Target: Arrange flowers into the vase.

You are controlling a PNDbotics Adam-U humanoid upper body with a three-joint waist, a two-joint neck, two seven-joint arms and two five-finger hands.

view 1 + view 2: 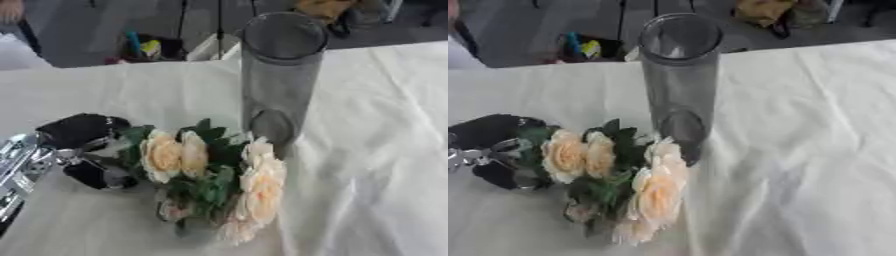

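So I've got the left hand (pixel 83 150) open round the stem end of the flower bunch (pixel 214 180), coming in from the left side. The fingers are black and spread apart at the greenery, so it reads as an open hand around the stems, though the leaves hide exactly where the fingertips are around the stems. The peach blooms point toward the lower right, and the bunch sits low over the white cloth-covered surface (pixel 367 150); I honestly can't tell if it's lifted or resting on the cloth. The tall clear vase (pixel 280 75) stands upright just behind the blooms, and nothing is in it yet. The right hand isn't anywhere in view.

To me this is the pick-up step, with the insertion yet to come. The next move calls for gripping the stems, lifting the bunch above the rim, turning it stems-down, then lowering it into the opening. That vase looks narrow and tippy, so the approach needs to be straight down.
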